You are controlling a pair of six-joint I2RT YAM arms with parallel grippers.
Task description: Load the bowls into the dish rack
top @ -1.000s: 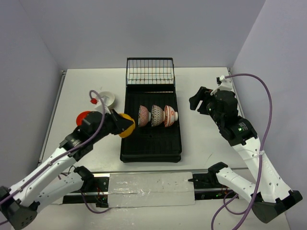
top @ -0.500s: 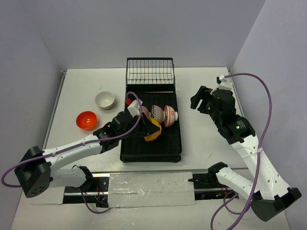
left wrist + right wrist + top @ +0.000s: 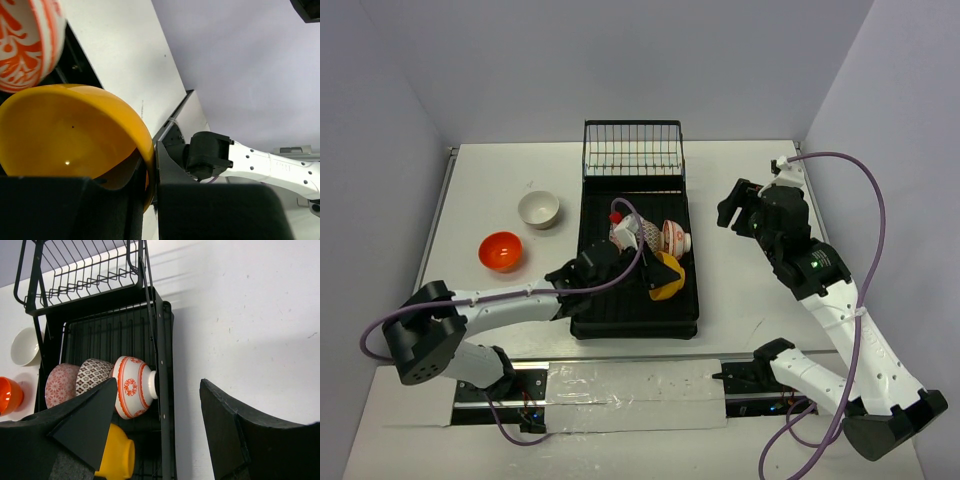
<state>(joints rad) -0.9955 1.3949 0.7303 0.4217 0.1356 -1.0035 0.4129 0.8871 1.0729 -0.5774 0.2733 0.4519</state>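
Note:
My left gripper (image 3: 657, 272) is shut on the rim of the yellow-orange bowl (image 3: 668, 279), which it holds tilted on edge over the dish rack (image 3: 588, 305). That bowl sits just in front of the red-on-white bowl (image 3: 676, 239). In the left wrist view the yellow-orange bowl (image 3: 70, 135) is pinched between the fingers (image 3: 200, 200), with the red-on-white bowl (image 3: 27, 45) above it. Three patterned bowls stand on edge in a row: pinkish (image 3: 61, 385), grey (image 3: 92, 376) and red-on-white (image 3: 132, 387). My right gripper (image 3: 733, 210) hangs open over the table, right of the rack.
A white bowl (image 3: 538, 208) and a red-orange bowl (image 3: 501, 251) stand upright on the table left of the rack. The wire-grid basket (image 3: 633, 150) rises at the rack's far end. Grey walls close in the table on three sides.
My left arm has swung the yellow-orange bowl from the rack's left edge rightwards across the rack, to a spot in front of the red-on-white bowl. The right arm has stayed still.

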